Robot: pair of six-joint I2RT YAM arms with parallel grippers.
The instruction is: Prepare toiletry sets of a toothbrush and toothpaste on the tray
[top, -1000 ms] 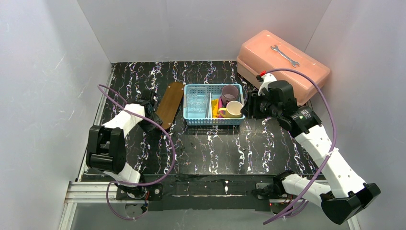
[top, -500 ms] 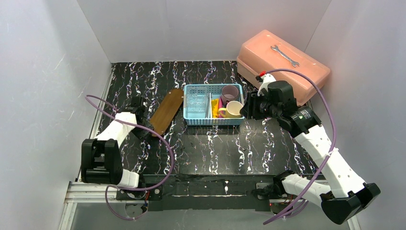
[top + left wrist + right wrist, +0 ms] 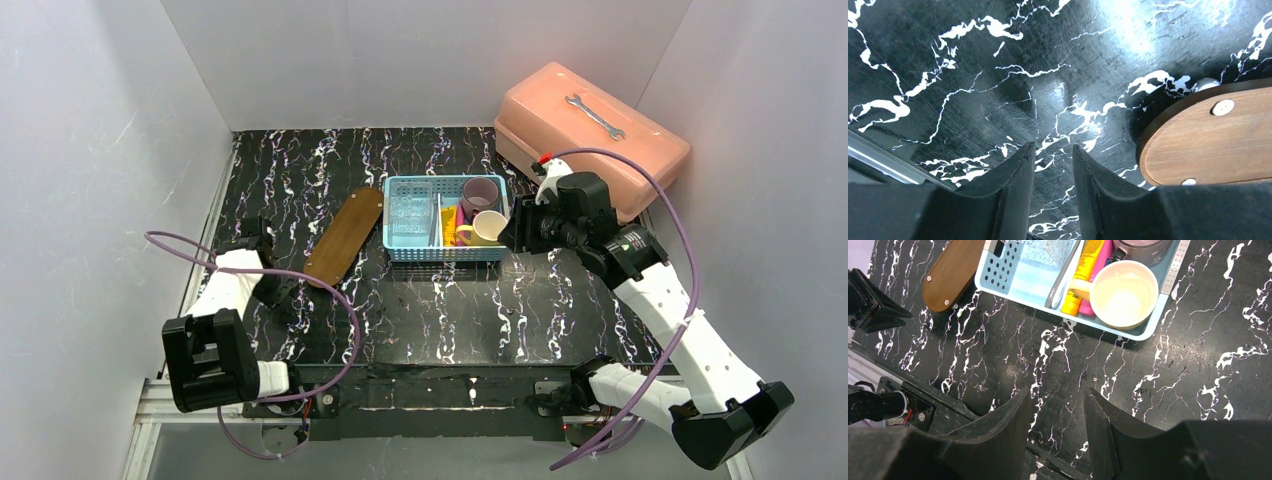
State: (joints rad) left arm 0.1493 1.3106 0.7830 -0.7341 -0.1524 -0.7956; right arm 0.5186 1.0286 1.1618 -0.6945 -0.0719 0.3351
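The brown wooden tray (image 3: 344, 236) lies slanted on the table left of the light-blue basket (image 3: 445, 247); it also shows in the left wrist view (image 3: 1208, 135) and the right wrist view (image 3: 950, 272). In the basket lie a thin pale toothbrush (image 3: 1063, 277), a yellow-orange toothpaste tube (image 3: 1083, 265) and a magenta-pink tube (image 3: 1100, 260). My left gripper (image 3: 278, 290) (image 3: 1053, 150) is open and empty, low over the table just left of the tray's near end. My right gripper (image 3: 513, 234) (image 3: 1055, 392) is open and empty, raised beside the basket's right end.
The basket also holds a cream cup (image 3: 1122, 294), a purple cup (image 3: 480, 193) and a clear square container (image 3: 410, 212). A pink toolbox (image 3: 590, 140) with a wrench (image 3: 595, 115) on top stands at the back right. White walls enclose the table.
My left arm has drawn back toward the near left, away from the tray. The tray now lies slightly nearer and further left. The right arm has barely moved.
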